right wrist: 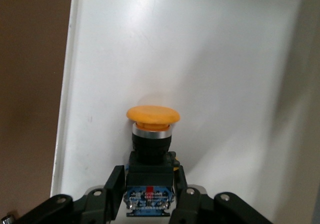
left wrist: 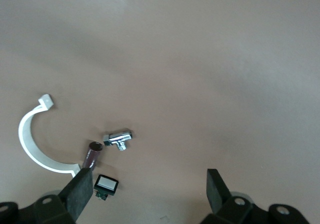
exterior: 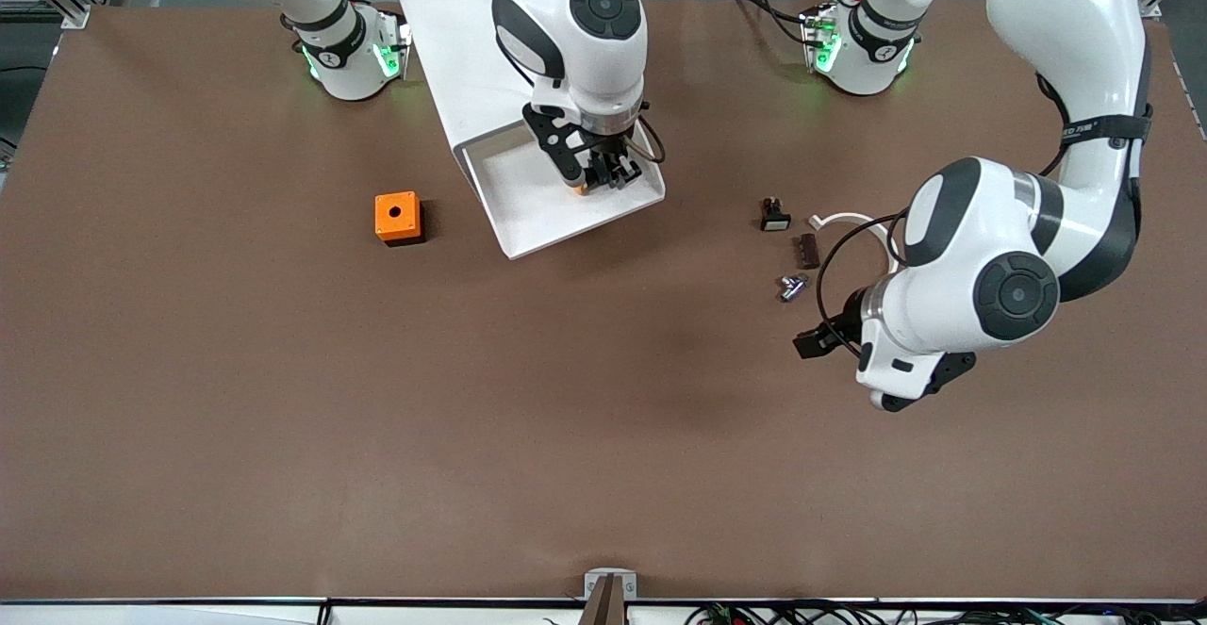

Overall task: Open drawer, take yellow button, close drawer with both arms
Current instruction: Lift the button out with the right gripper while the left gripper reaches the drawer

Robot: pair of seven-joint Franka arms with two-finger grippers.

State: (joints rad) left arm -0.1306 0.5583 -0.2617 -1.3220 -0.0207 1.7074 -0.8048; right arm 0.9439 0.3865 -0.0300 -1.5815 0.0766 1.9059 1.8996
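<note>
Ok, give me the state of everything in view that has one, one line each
drawer: pulled open from the cabinet.
button: gripped by its black body, over the drawer tray.
right gripper: shut on the button.
left gripper: open, over bare table, holding nothing.
orange box: resting on the table, hole up.

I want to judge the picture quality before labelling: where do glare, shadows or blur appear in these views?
Right wrist view: bright glare on the white drawer floor above the button; the right pincer grips its body. Left wrist view: soft, slightly blurred; the left pincer stands open over shaded table. Front view: sharp, with faint arm shadows on the table.
</note>
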